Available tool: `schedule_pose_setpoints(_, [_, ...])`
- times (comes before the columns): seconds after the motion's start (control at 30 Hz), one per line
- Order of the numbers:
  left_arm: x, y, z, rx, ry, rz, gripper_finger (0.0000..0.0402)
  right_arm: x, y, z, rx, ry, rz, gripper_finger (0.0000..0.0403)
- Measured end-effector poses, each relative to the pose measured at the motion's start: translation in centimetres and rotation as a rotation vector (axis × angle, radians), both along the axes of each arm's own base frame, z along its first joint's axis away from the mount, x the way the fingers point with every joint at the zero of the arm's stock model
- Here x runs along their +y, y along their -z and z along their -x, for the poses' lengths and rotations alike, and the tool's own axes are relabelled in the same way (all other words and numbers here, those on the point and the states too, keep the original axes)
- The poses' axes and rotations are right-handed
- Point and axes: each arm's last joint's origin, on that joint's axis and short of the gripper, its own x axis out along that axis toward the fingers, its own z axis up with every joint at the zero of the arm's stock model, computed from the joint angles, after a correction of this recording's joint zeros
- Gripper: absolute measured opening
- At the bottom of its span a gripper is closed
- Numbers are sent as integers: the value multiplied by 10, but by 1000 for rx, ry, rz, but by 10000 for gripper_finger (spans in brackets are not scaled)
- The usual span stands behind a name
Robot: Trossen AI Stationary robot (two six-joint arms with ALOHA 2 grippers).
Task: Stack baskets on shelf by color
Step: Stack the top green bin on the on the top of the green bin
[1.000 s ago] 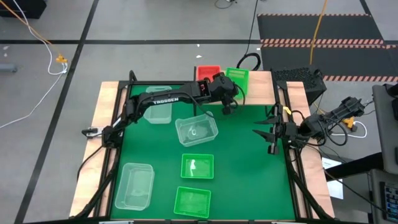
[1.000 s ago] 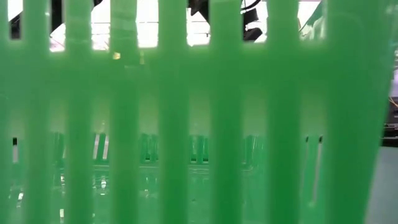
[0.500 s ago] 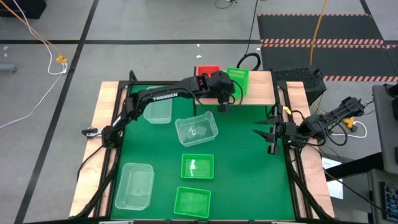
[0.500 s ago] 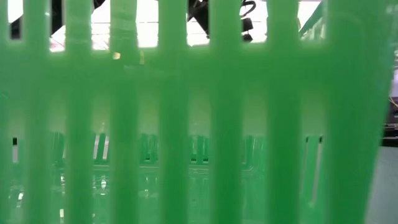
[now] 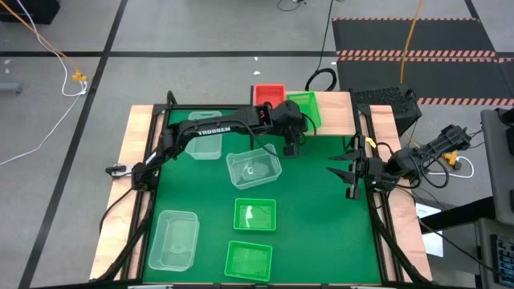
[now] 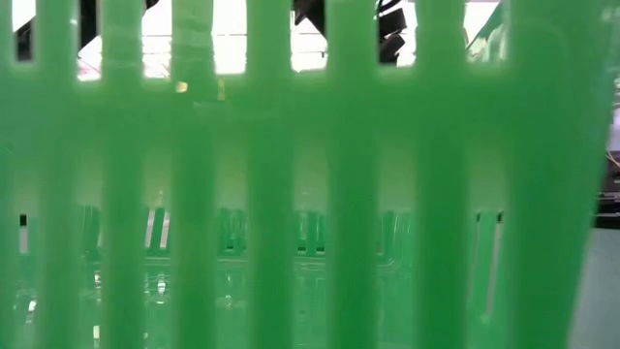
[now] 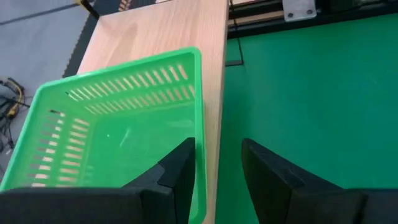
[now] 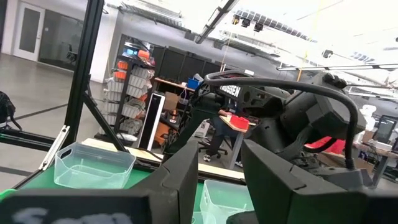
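A green basket [image 5: 303, 110] stands on the wooden shelf [image 5: 337, 112] at the table's far side, its near wall close to the shelf's front edge [image 7: 214, 124]. A red basket [image 5: 269, 94] sits beside it on the left. My left gripper [image 7: 217, 180] is open at the green basket's near wall [image 7: 200, 143], one finger inside the basket and one outside. Three clear baskets [image 5: 254, 167] [image 5: 204, 138] [image 5: 173, 239] and two green baskets [image 5: 254, 215] [image 5: 248, 259] rest on the green mat. My right gripper [image 5: 350, 172] waits open at the right edge. My left gripper straddles the green basket's near short wall [image 7: 200, 186], slanting down and pointing toward the table's right, along the wall. The inner finger [image 7: 180, 171] lies right beside the wall. Whether it touches the wall I cannot tell. The basket stands flat on the shelf.
The low view is filled by the slotted wall of a green basket [image 6: 310, 194] right in front of the camera. Bare shelf top lies to the right of the green basket. Black frame posts [image 5: 359, 128] stand at the shelf's right end.
My left gripper swung a little toward the far left, then came back toward the near edge, its wrist turning. The green basket now sits slightly nearer the shelf's front edge than before.
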Motion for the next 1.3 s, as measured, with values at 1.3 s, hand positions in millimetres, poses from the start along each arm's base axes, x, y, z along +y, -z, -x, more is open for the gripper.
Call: schedule_pose_setpoints(1.3, [-188,1,64,217,119,213,131,1,5,-1,44,-27,-95,116])
